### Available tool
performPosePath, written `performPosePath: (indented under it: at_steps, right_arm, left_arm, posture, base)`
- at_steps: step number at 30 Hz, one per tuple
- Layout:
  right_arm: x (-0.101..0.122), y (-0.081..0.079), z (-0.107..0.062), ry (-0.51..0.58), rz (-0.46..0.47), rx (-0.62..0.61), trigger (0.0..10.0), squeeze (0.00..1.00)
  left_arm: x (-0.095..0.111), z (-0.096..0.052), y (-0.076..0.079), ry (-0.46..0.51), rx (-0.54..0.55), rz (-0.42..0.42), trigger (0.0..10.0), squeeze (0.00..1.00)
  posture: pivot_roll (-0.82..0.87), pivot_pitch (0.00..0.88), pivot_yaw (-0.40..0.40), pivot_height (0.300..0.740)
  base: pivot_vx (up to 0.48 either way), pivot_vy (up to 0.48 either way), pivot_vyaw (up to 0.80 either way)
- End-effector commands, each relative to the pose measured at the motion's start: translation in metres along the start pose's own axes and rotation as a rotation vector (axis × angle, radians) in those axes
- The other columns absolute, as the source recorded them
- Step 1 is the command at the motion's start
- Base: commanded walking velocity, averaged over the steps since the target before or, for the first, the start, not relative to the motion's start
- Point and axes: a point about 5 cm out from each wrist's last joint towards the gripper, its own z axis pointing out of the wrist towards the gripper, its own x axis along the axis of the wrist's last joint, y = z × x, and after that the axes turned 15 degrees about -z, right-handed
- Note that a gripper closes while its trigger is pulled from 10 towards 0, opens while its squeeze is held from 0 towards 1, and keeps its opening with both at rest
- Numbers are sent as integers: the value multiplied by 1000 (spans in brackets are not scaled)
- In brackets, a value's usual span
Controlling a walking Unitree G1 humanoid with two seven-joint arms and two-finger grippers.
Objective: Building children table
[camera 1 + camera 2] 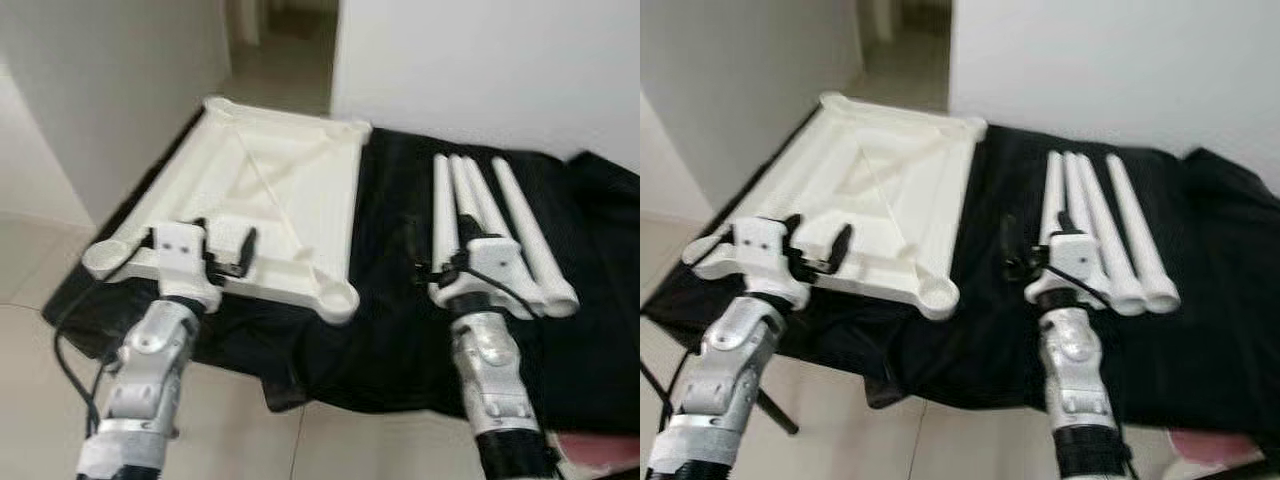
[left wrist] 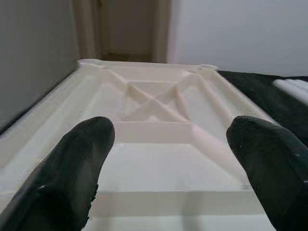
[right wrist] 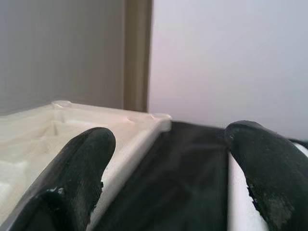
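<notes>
Tabletop [image 1: 270, 190] upside down on the black-draped desk [image 1: 400, 330], four white legs [image 1: 500, 220] just beside it.
Left tool [image 1: 222, 255] hovers spread at the top's near edge; right tool [image 1: 440, 262] spread by the legs. Assembly looks unstarted; next, pinch one leg and seat it in a corner socket [image 1: 340, 297].

1. The left arm [image 1: 150, 375] is shiny silver metal, made of chunky joined parts.
2. The right arm [image 1: 492, 375] is silver too, with small dark screws on it.
3. Each wrist ends in a white boxy block.
4. The left gripper [image 1: 222, 246] and right gripper [image 1: 1038, 243] have long black fingers with round tips.
5. A thin black cable [image 1: 72, 375] loops beside the left arm.
</notes>
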Motion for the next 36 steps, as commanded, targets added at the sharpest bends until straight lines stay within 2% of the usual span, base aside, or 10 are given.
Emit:
performPosePath:
  at_steps: [1,6,13,16,18,19,21,25,26,36]
  right_arm:
    - [-3,-2,-3,-9,-3,2,10000,0]
    - [-4,-1,-5,-20,-5,-5,10000,0]
    - [-13,3,-11,-103,-22,-82,10000,0]
    - [-20,0,-16,-168,12,-119,10000,0]
    - [-20,0,-16,-168,12,-119,10000,0]
    - [-26,-2,-19,-232,61,-144,10000,0]
    - [-26,-2,-19,-232,61,-144,10000,0]
    - [-35,-1,-23,-311,93,-192,10000,0]
    - [-41,-2,-28,-364,120,-207,10000,0]
    - [-59,-10,-37,-520,180,-214,10000,0]
  left_arm:
    - [-1,0,0,1,2,-3,10000,0]
    - [-2,-1,0,-5,1,-4,10000,0]
    - [-4,-3,1,-17,3,-1,10000,0]
    - [-5,-4,2,-24,-4,3,10000,0]
    - [-5,-4,2,-24,-4,3,10000,0]
    - [-5,-4,3,-29,-11,6,10000,0]
    - [-5,-4,3,-29,-11,6,10000,0]
    - [-3,-2,0,-35,-18,21,10000,0]
    - [-1,-1,-3,-35,-18,34,10000,0]
    - [2,-1,-9,-39,-14,56,10000,0]
  posture:
    - [69,6,-38,740]
    - [67,13,-38,740]
    - [63,24,-36,740]
    - [58,34,-31,740]
    - [58,34,-31,740]
    - [55,37,-29,740]
    - [55,37,-29,740]
    - [51,46,-25,740]
    - [50,49,-24,740]
    - [47,64,-19,740]
  base:
    - [266,0,0]
    - [267,0,0]
    - [0,0,0]
    - [0,0,0]
    - [0,0,0]
    - [0,0,0]
    - [0,0,0]
    - [0,0,0]
    - [0,0,0]
    - [0,0,0]
